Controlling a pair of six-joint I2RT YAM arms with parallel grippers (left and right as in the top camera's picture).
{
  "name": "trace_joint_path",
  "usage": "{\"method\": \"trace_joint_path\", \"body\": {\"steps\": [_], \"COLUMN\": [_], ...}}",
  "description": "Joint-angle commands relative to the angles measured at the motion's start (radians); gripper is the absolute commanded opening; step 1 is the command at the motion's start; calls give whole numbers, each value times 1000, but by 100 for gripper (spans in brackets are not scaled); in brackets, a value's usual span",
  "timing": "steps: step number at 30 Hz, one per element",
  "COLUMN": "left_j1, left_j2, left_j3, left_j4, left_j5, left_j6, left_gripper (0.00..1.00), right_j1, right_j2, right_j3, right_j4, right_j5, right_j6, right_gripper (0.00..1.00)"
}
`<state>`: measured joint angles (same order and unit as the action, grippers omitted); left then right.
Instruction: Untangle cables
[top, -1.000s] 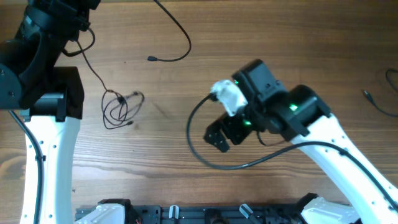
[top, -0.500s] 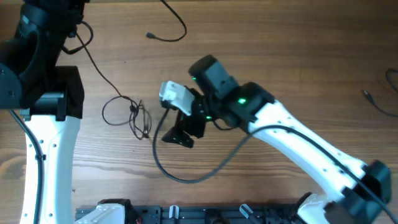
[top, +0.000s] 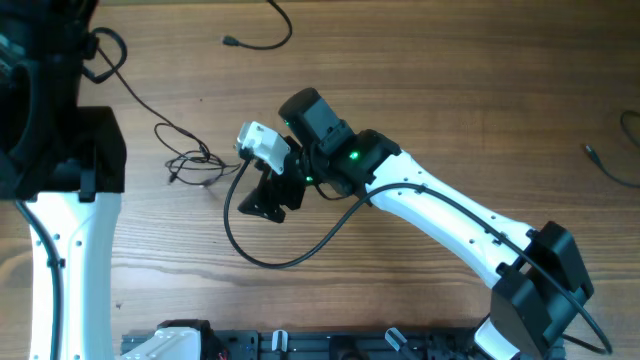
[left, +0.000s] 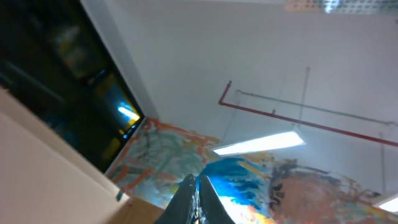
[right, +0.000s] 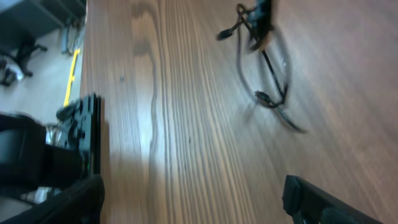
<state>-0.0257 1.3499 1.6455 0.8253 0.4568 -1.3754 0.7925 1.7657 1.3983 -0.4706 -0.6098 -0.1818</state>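
Roughly mid-task, by my read. A small tangle (top: 195, 163) of thin black cord hangs in the air over the table (top: 450, 90), left of centre, loops drawn flat and narrow but not separated. The right wrist view shows the same tangle (right: 264, 68) blurred, with at least one loop and a plug end crossing. A lead cord (top: 140, 100) runs from it up and left toward the left arm (top: 60, 120). A second cable (top: 265, 35) hangs apart in the air near the top edge, plug end free; a third cable (top: 605, 165) sits at the far right edge, well clear. Those two look sorted; the knot itself is left to do. The right gripper (top: 262, 205) hovers just right of the tangle, not touching it, fingers spread wide with nothing between them, as its own camera confirms (right: 193, 199). The left gripper (left: 196, 198) is off the overhead frame; its wrist camera faces the ceiling, fingers pressed together, and whether cord is pinched there cannot be told. Possible obstruction: the thick arm wire (top: 235, 225) bows out in a loop above the table close below the tangle and could snag.
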Motion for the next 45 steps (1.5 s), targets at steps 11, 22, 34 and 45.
{"method": "trace_joint_path", "body": {"steps": [11,22,34,45], "left_j1": [-18,-18,-15,-18], "left_j2": [-6,-5,-5,-8], "left_j3": [123,124,124,124], "left_j4": [-6,-208,-259,-208], "left_j5": [-6,-1,2,-2], "left_j6": [-24,97,177,147], "left_gripper": [4,4,4,4], "right_j1": [26,109,121,125], "right_j2": [55,84,84,94], "right_j3": [-5,-5,-5,-5], "right_j4": [200,245,150,210], "right_j5": [-21,-24,-206,-82], "right_j6": [196,236,271,261], "right_gripper": [89,76,80,81]}}
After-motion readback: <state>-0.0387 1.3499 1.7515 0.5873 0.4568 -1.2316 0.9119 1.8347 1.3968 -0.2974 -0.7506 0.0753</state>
